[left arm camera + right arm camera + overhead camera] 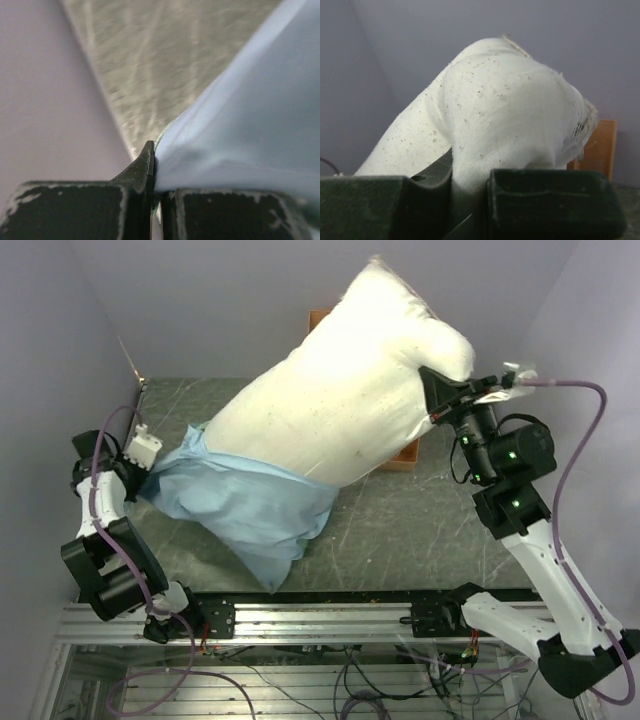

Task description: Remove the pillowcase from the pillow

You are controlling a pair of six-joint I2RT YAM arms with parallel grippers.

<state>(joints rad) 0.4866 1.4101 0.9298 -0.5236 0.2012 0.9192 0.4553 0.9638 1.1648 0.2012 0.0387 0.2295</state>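
My left gripper (143, 468) clamped on limp light-blue fabric pillowcase (255, 505), bunched over 7 o'clock end of plump off-white speckled pillow (340, 390); right gripper (435, 390) pinching pillow at 3 o'clock. I'd drag pillowcase steadily toward 8 o'clock, right grip firm

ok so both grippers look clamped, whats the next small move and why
Probably pull the left gripper a little toward the near-left, away from the pillow. It is shut on an edge of the pillowcase, the right gripper is shut on the pillow's far corner, anchoring it, and the pillowcase covers just the pillow's lower end, so a short pull should slide it off.
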